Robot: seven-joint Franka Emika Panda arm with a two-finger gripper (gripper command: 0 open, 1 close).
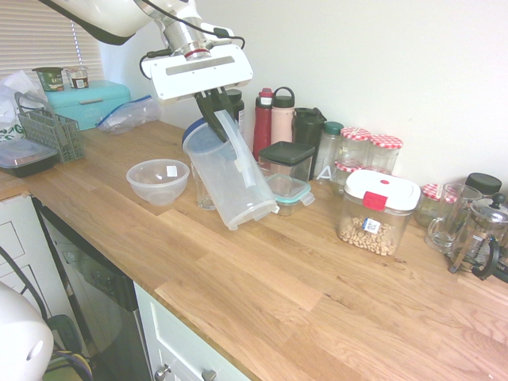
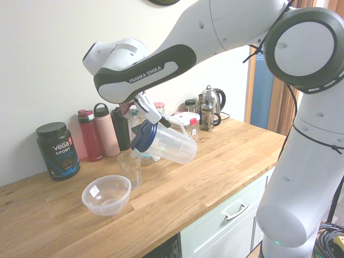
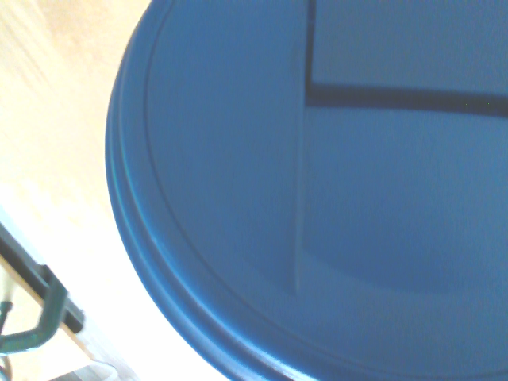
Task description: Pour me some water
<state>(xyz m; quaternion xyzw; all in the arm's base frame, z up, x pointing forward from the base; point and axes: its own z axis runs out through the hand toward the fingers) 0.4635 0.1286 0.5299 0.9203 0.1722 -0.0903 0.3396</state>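
**Pitcher tilted over the glass, grip clenched on its handle**

I see the gripper (image 1: pixel 213 117) clenched on the handle of the clear water pitcher (image 1: pixel 232 176), holding it off the wooden counter (image 1: pixel 262 294) and tipped so its blue lid (image 2: pixel 143 136) leans toward the drinking glass (image 2: pixel 130 168). The fingers themselves are mostly hidden: in the first exterior view they show only as a dark wedge against the handle, and in the second only a dark finger shows below the hand, at the handle.

The glass stands just beside the pitcher's lid end. In the first exterior view the pitcher covers most of it, so I make out only a sliver; the second exterior view shows it whole and upright. I cannot tell from either view whether water is running or how much the pitcher holds.

A clear plastic bowl (image 1: pixel 158 180) sits on the counter just beside the glass, on the side away from the pitcher.

My wrist view is almost filled by the blue lid, blurred, with a strip of counter at one edge.

Behind the pitcher, against the wall, a red bottle (image 2: pixel 90 135) and a pink bottle (image 2: pixel 107 130) stand side by side.
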